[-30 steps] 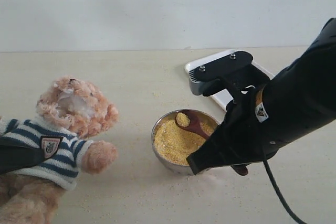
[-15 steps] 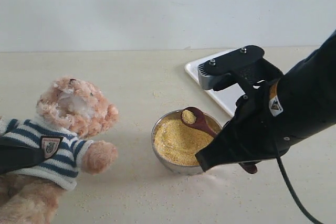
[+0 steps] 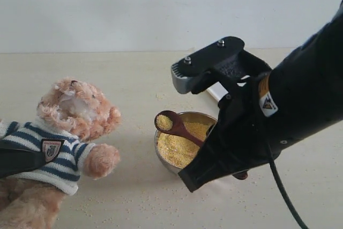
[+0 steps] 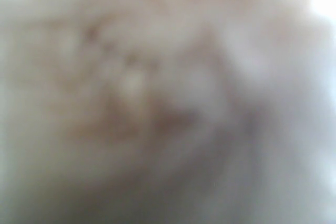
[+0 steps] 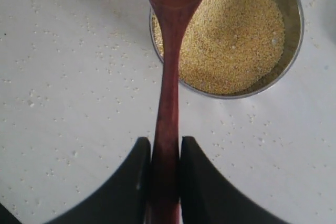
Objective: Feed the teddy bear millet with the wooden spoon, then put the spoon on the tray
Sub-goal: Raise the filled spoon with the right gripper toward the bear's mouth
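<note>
The teddy bear (image 3: 75,111) sits at the left in its striped sweater, facing the camera. A dark finger of my left gripper (image 3: 19,159) lies across its sweater, and the left wrist view is only a blur of fur (image 4: 131,87). My right gripper (image 5: 165,142) is shut on the handle of the wooden spoon (image 5: 169,98). The spoon (image 3: 174,127) carries a small heap of millet and hangs over the left rim of the steel bowl (image 3: 157,144), still well away from the bear's muzzle. More millet (image 5: 231,40) fills the bowl. Only a sliver of the tray (image 3: 213,90) shows behind the right arm.
Spilled grains (image 5: 47,93) are scattered over the pale tabletop around the bowl and in front of the bear. The sleeved right arm (image 3: 268,127) and its camera mount (image 3: 206,68) cover the right half of the scene. A plain wall stands behind the table.
The right gripper has swung the loaded spoon leftward, from over the bowl's far side to above its left rim, nearer the bear. The bear and left gripper have not moved.
</note>
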Robot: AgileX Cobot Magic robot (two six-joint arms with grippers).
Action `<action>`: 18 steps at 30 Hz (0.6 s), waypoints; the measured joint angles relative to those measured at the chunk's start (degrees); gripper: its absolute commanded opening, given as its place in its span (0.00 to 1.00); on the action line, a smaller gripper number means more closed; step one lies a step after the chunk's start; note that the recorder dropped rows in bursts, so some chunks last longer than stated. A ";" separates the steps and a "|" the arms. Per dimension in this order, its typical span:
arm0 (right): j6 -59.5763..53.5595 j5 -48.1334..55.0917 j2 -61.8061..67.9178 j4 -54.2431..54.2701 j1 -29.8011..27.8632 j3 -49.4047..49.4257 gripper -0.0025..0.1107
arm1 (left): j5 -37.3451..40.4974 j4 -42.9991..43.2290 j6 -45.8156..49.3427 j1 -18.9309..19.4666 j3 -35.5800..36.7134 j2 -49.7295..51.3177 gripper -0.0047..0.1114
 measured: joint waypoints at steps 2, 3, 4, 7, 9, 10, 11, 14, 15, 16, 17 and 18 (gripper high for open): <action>0.00 1.26 0.00 -1.05 0.59 -1.76 0.02 | 0.00 0.00 0.00 0.00 0.00 0.00 0.08; -0.12 1.96 0.00 -1.50 1.15 -2.61 0.02 | 0.00 0.00 0.00 0.00 0.00 0.00 0.08; -0.12 2.40 0.00 -1.62 1.57 -3.24 0.02 | 0.00 0.00 0.00 0.00 0.00 0.00 0.08; -0.37 3.26 0.06 -1.93 3.20 -5.37 0.02 | 0.00 0.00 0.00 0.00 0.00 0.00 0.08; -0.79 3.52 0.53 -1.93 4.30 -6.81 0.02 | 0.00 0.00 0.00 0.00 0.00 0.00 0.08; -1.12 3.81 0.81 -2.09 4.73 -7.44 0.02 | 0.00 0.00 0.00 0.00 0.00 0.00 0.08; -1.83 4.68 1.49 -2.39 5.40 -8.43 0.02 | 0.00 0.00 0.00 0.00 0.00 0.00 0.08; -2.84 7.12 3.79 -4.16 7.45 -11.13 0.02 | 0.00 0.00 0.00 0.00 0.00 0.00 0.08; -2.97 7.82 4.52 -4.58 8.00 -11.99 0.02 | 0.00 0.00 0.00 0.00 0.00 0.00 0.08; -3.24 8.64 5.49 -5.01 8.55 -12.86 0.02 | 0.00 0.00 0.00 0.00 0.00 0.00 0.08; -3.51 9.40 6.42 -5.70 9.33 -14.17 0.02 | 0.00 0.00 0.00 0.00 0.00 0.00 0.08; -3.86 9.98 7.32 -5.99 9.85 -15.03 0.02 | 0.00 0.00 0.00 0.00 0.00 0.00 0.08</action>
